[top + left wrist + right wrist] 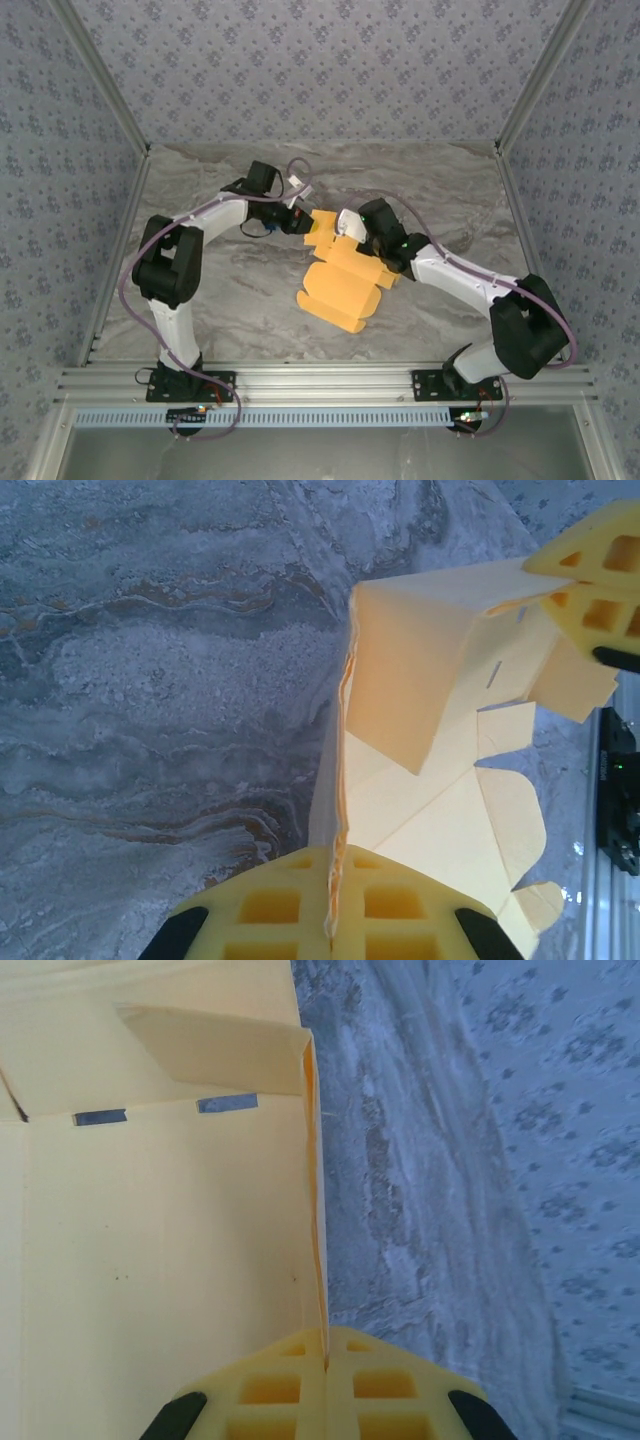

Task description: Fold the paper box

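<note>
The half-folded paper box (345, 290) sits mid-counter (220, 300). The left claw (310, 222) is clamped on its edge at 11 o'clock, and the right claw (352, 228) is clamped on it at 12 o'clock.

- The paper box (340, 290) lay on the worktop (200, 190), near its middle, with its far end lifted off the surface.
- The left end effector (312, 224) sat at the paper box's far-left corner, with an upright edge of the card between its fingers (270, 905).
- The right end effector (352, 232) sat at the paper box's far edge, just right of the left one, with another card edge between its fingers (385, 1385).
- The left arm's base (185, 380) stood nearer than the paper box and to its left.
- The right arm's base (465, 385) stood nearer than the paper box and to its right.
</note>
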Controlling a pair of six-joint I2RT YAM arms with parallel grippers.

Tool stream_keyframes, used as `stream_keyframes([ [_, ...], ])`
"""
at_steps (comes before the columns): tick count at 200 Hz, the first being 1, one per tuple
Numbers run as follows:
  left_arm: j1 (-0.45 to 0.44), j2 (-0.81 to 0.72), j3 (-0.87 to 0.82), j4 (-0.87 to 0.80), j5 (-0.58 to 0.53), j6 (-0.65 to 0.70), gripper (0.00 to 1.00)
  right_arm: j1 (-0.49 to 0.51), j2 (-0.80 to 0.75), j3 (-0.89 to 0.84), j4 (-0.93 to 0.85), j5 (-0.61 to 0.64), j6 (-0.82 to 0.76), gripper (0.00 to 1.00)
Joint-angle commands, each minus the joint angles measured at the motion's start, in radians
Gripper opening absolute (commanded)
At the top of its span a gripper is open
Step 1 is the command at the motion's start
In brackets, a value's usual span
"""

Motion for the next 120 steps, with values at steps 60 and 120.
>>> stream_keyframes([
  [60,0.025,0.023,0.079,-0.065,0.096,-0.044,0.0,0.072,0.021,-0.142,0.282,0.25,-0.187,0.0],
  [120,0.037,0.012,0.07,-0.048,0.058,-0.085,0.01,0.073,0.005,-0.109,0.173,0.178,-0.089,0.0],
])
